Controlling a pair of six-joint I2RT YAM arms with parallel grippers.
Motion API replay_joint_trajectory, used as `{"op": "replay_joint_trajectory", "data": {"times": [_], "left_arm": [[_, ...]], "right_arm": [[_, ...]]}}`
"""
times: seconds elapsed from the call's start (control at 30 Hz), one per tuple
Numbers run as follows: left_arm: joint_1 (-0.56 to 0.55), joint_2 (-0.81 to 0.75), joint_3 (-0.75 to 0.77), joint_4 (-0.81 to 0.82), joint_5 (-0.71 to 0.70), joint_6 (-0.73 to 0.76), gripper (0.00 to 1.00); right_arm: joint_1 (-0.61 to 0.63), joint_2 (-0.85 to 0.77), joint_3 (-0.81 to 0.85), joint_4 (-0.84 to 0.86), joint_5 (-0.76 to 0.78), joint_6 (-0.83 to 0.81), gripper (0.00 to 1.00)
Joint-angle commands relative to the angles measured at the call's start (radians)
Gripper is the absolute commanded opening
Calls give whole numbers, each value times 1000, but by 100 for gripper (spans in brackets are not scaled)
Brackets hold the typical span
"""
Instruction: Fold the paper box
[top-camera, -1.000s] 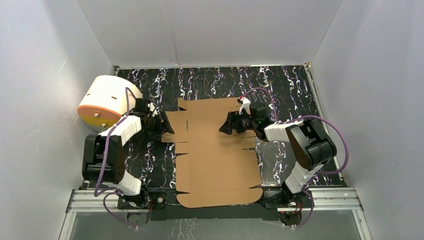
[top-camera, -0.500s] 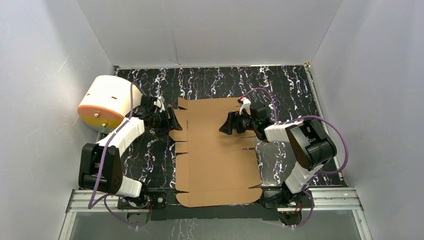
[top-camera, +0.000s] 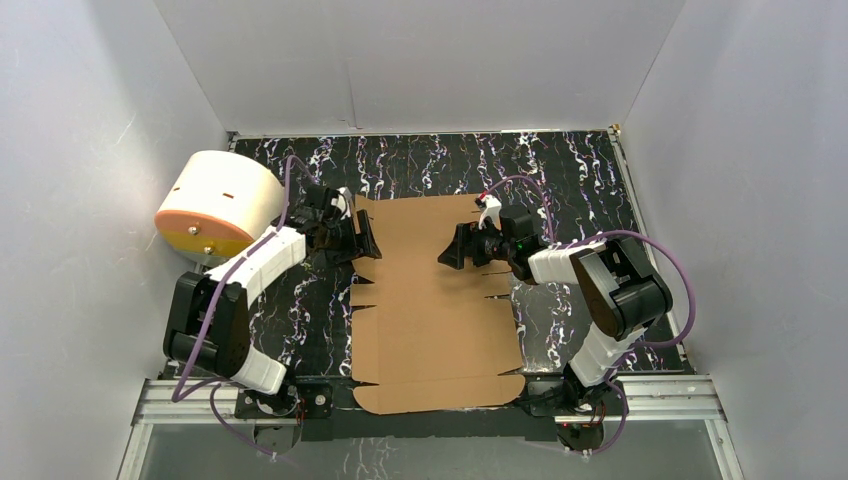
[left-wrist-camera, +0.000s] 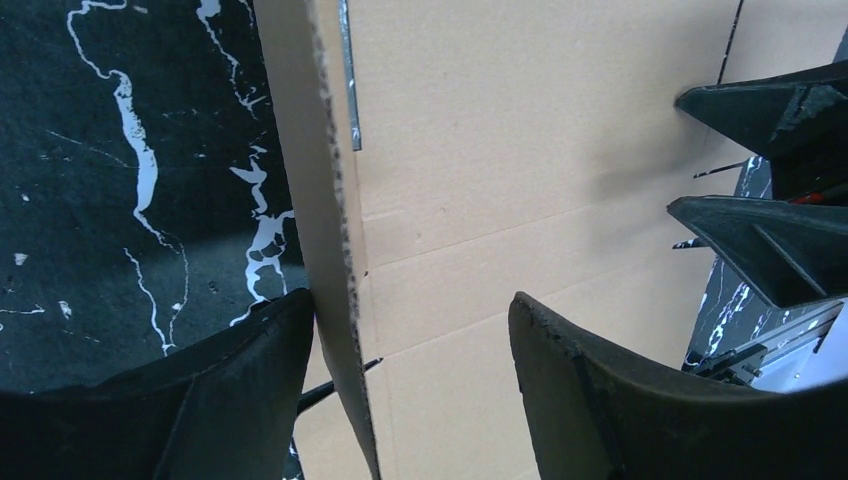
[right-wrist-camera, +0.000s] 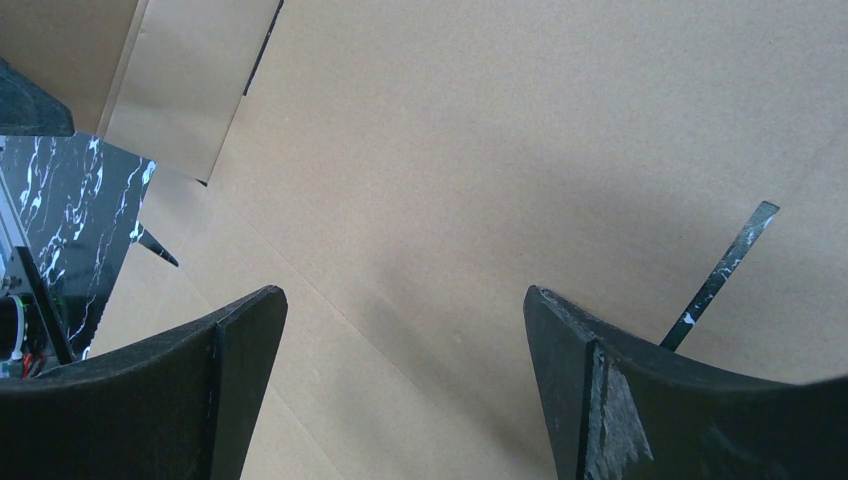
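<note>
Paper box (top-camera: 430, 300), plain brown cardboard, lies flat, left flap (left-wrist-camera: 300, 100) upturned.

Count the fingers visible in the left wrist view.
4. The left arm's own two fingers at the bottom, astride the raised flap of the paper box; the right arm's two fingers at the right edge. None seems hidden.

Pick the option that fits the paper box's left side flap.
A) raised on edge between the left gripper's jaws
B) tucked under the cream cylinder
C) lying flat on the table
A: the left wrist view shows the flap of the paper box standing on edge between the open jaws of the left gripper.
</note>
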Motion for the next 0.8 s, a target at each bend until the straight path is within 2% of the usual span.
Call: {"op": "replay_joint_trajectory", "data": {"times": [0.0,0.23,0.47,0.77], "left_arm": [[-10,-34,51,-28,-29,-18,70],[-11,-91,44,31,-34,-71,71],[-10,-54,51,96,41,-109,64],[-41,-4,77,120,70,-122,61]], "right_arm": [[3,24,-17,-20,13,0,99],[3,27,-13,-17,9,6,99],[3,29,-16,-17,6,6,99],[3,47,-19,0,-5,15,99]]}}
